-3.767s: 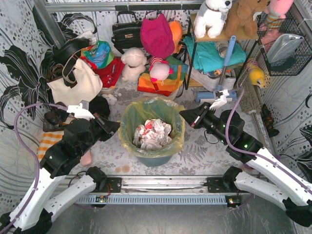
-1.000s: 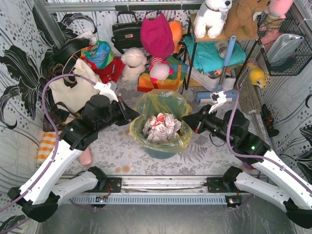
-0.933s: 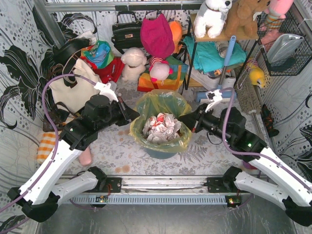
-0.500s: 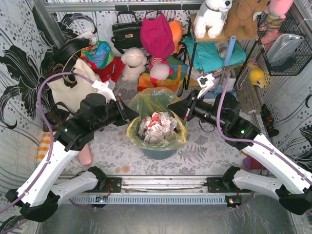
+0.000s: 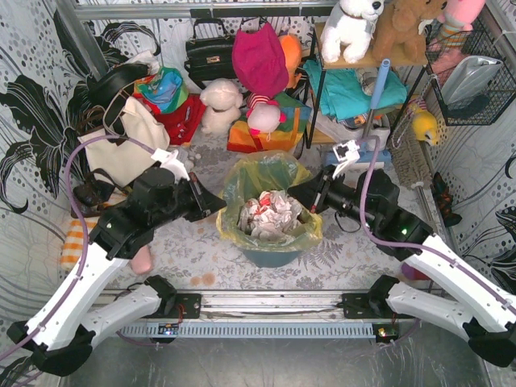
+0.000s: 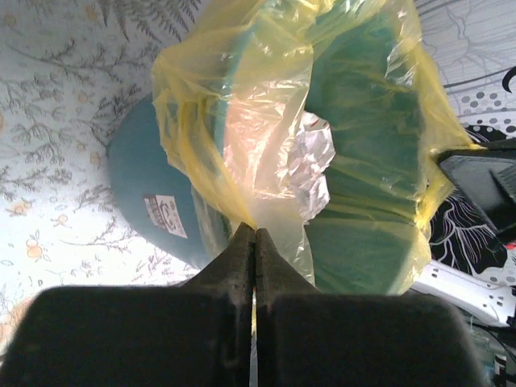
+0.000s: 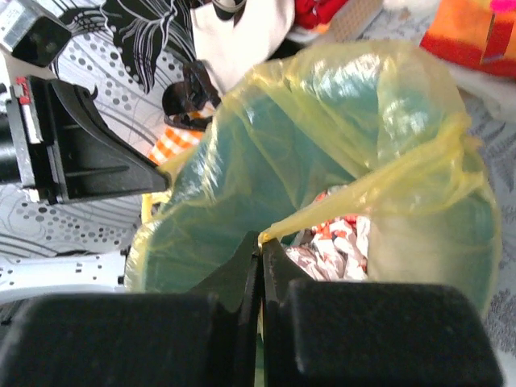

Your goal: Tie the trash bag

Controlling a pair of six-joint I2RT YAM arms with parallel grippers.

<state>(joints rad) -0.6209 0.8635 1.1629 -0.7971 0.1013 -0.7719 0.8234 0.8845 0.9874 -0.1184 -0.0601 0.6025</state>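
The trash bag (image 5: 266,179) is thin yellow-green plastic lining a round teal bin (image 5: 270,255), with crumpled white paper (image 5: 272,216) inside. My left gripper (image 5: 219,208) is shut on the bag's left rim; in the left wrist view its jaws (image 6: 255,234) pinch a fold of the bag (image 6: 266,129) beside the bin (image 6: 137,185). My right gripper (image 5: 300,197) is shut on the bag's right rim; in the right wrist view its jaws (image 7: 260,242) pinch a taut strip of the bag (image 7: 355,189).
A cream tote bag (image 5: 121,149), black handbag (image 5: 208,52), stuffed toys (image 5: 219,105) and clothes lie behind the bin. A shelf rack (image 5: 363,89) and a wire basket (image 5: 472,76) stand at the back right. An orange checked cloth (image 5: 76,234) lies left.
Both grippers closed in from the sides and took hold of the bag's rim. The bin and bag have shifted with them, lately slightly right. The right gripper has moved only a little.
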